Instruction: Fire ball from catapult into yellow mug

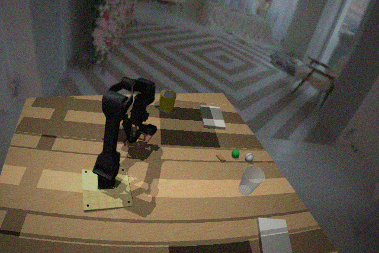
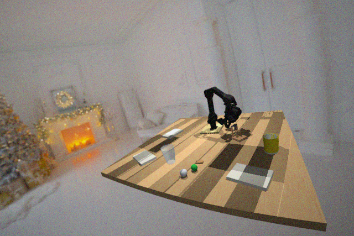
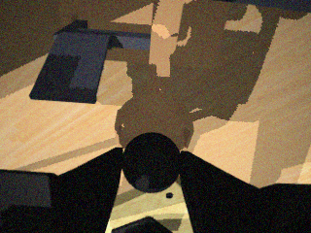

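My gripper is shut on a dark ball, seen between the fingertips in the wrist view. It hangs low over the table in front of the arm's base, close to the catapult. The small brown catapult stands on the table beside the gripper; in the top view the gripper and its shadow largely hide it. Whether the ball is over its cup cannot be told. A dark blue piece shows at the upper left of the wrist view. The yellow mug stands upright near the table's far edge in the top view.
A green ball, a white ball and a small brown piece lie near a clear cup. Flat pale slabs lie near the table edges.
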`<state>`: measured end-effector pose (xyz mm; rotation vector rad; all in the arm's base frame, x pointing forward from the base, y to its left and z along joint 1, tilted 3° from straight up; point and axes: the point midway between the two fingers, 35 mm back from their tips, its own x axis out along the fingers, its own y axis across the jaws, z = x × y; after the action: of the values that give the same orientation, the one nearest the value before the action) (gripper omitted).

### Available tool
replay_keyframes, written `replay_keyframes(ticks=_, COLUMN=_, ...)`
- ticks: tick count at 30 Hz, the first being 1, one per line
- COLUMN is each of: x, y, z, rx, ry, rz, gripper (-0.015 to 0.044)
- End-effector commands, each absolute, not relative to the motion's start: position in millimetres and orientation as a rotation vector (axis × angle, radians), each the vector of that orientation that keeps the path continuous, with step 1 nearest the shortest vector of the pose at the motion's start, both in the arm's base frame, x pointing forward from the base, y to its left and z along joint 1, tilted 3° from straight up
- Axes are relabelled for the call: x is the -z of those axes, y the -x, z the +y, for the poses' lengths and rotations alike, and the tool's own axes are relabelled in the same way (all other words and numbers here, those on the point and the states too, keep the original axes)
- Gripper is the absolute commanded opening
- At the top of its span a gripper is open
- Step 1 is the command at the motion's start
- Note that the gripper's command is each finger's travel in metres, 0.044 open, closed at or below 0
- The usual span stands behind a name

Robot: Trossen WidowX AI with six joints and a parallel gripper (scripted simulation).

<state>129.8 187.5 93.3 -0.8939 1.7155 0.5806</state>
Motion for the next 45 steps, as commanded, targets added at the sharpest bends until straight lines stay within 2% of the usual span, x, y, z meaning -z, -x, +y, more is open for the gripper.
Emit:
replay_keyframes(ticks=1, x=-94.3, y=-130.0, z=187.8, rx=-0.581, ry=0.893, rz=1.714, gripper=0.0000)
replay_keyframes(ticks=2, x=-94.3, y=-130.0, z=187.8, rx=-0.581, ry=0.893, rz=1.714, gripper=0.0000)
replay_keyframes(ticks=12, x=-96.1, y=-130.0, z=188.0, rx=-0.583, ry=0.891, rz=1.709, gripper=0.0263)
replay_keyframes(ticks=19, x=-167.0, y=-126.1, z=189.1, rx=-0.664, ry=0.791, rz=1.532, gripper=0.0440)
replay_keyframes(ticks=23, x=-203.1, y=-119.1, z=181.7, rx=-0.704, ry=0.739, rz=1.440, gripper=0.0440)
replay_keyframes(ticks=26, x=-186.3, y=-129.5, z=193.8, rx=-0.688, ry=0.760, rz=1.468, gripper=0.0440)
replay_keyframes(ticks=45, x=-271.6, y=-271.0, z=395.1, rx=-0.843, ry=0.420, rz=0.907, gripper=0.0440)
